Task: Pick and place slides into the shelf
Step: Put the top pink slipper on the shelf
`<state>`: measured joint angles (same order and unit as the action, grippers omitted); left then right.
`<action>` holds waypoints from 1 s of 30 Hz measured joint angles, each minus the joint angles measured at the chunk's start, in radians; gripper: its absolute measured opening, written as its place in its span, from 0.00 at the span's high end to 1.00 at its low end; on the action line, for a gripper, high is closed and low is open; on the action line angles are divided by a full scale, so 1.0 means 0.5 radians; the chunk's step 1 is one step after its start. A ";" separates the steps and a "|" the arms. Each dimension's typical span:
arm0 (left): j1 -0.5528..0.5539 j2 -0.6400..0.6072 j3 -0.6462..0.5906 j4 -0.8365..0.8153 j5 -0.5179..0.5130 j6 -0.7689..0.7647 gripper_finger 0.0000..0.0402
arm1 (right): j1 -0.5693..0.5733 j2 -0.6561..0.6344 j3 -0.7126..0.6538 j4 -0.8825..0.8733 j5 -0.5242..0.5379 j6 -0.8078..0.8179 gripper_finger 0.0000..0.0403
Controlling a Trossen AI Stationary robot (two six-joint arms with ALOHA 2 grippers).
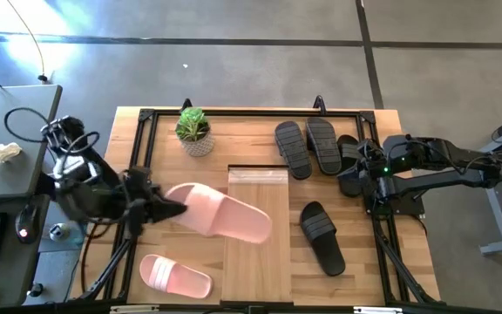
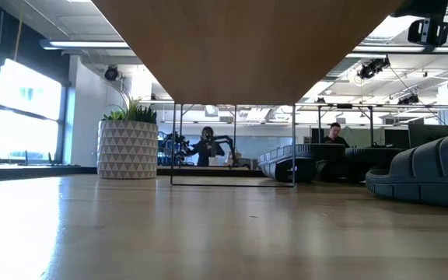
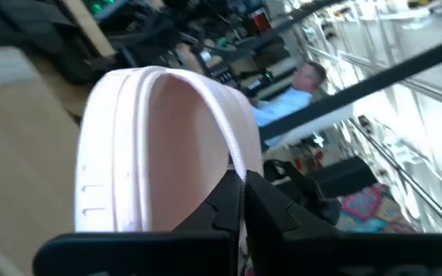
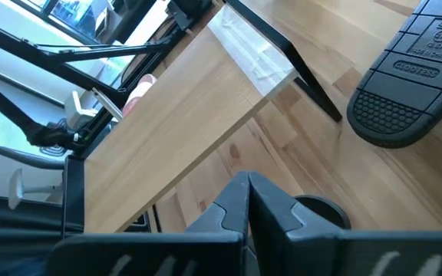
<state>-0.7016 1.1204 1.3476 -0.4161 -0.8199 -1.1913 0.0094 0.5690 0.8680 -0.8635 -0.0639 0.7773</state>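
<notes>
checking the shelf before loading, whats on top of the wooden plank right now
One pink slide, held by the shut left hand, hangs over the plank's left edge; whether it touches the wood cannot be told. A clear plastic strip lies at the far end. Whatever is beneath the plank is hidden from above.
</notes>
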 joint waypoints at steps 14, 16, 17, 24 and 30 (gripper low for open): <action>1.091 0.398 -0.001 0.223 1.080 0.069 1.00 | 0.001 0.000 0.000 0.000 -0.010 0.015 1.00; 1.154 0.445 -0.001 0.254 1.109 0.068 1.00 | 0.001 0.000 0.000 0.000 -0.009 0.015 1.00; 1.173 0.467 -0.002 0.295 1.120 0.063 1.00 | 0.001 0.000 0.000 0.000 -0.003 0.015 1.00; 1.179 0.706 0.002 0.949 1.227 0.055 1.00 | 0.000 0.000 0.000 0.000 0.049 0.015 1.00; 1.180 0.835 -0.004 0.942 1.075 0.014 1.00 | 0.001 0.000 0.000 0.000 0.058 0.016 1.00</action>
<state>-0.1117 1.5379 1.3457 0.0551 -0.2825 -1.1842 0.0097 0.5690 0.8680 -0.8635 -0.0347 0.7854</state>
